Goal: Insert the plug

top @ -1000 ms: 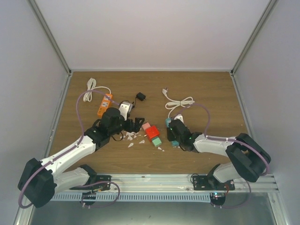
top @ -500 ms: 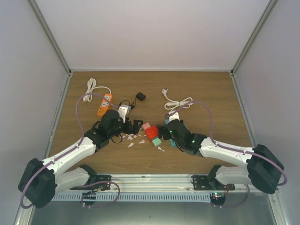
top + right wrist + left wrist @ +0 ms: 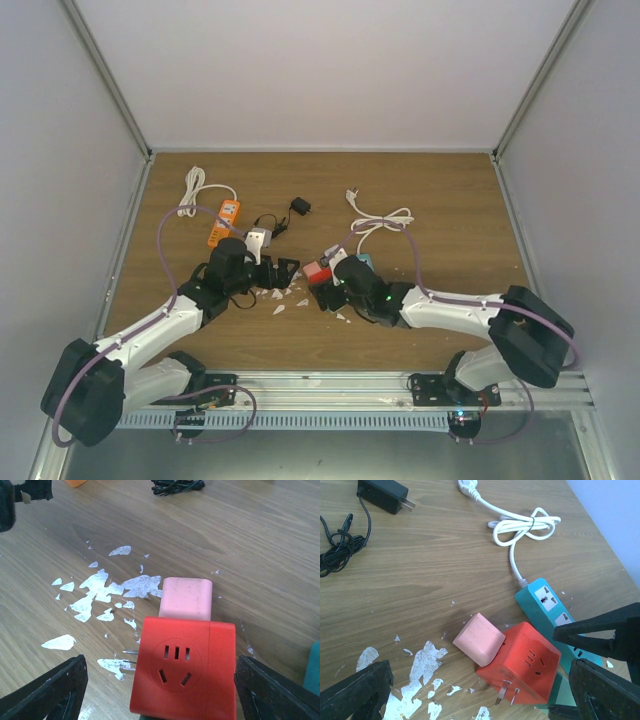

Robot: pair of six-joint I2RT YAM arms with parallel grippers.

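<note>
A red cube plug adapter (image 3: 525,662) (image 3: 182,670) (image 3: 318,272) lies on the wooden table, its metal prongs (image 3: 503,692) bare and pointing sideways. A pink block (image 3: 479,638) (image 3: 186,599) lies against one of its faces. A teal power strip (image 3: 547,600) (image 3: 366,261) with a white cord (image 3: 522,525) lies right behind it. My right gripper (image 3: 160,695) (image 3: 326,286) is open, one finger on either side of the red cube. My left gripper (image 3: 475,695) (image 3: 287,270) hangs wide open just left of the cube, holding nothing.
White paint flakes (image 3: 100,587) litter the wood beside the cube. A black charger with cable (image 3: 382,495) (image 3: 299,206) and an orange power strip (image 3: 224,222) with its white cord (image 3: 194,188) lie further back left. Grey walls enclose the table.
My right arm swung left from the teal strip to the red cube, and its gripper opened from half open. The left gripper barely moved and stayed open.
</note>
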